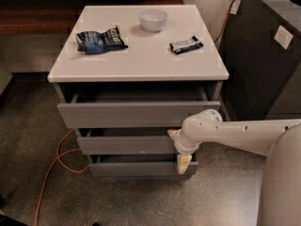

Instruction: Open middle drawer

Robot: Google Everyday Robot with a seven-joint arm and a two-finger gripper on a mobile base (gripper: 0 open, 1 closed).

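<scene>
The middle drawer (127, 145) is a flat grey front with a tiny white speck near its lower edge. It sits between the taller top drawer (136, 114) and the lowest drawer (138, 168). It stands out a little, with a dark gap above it. My gripper (181, 154) is at the right end of the middle drawer's front, pointing down, with its beige tip reaching over the lowest drawer's front. My white arm (235, 133) comes in from the right.
The top drawer is pulled partly out under the white tabletop (141, 60), which holds a white bowl (153, 19), a blue chip bag (100, 40) and a dark snack bar (186, 44). A dark cabinet (263, 55) stands close on the right. An orange cable (51, 168) lies on the floor at left.
</scene>
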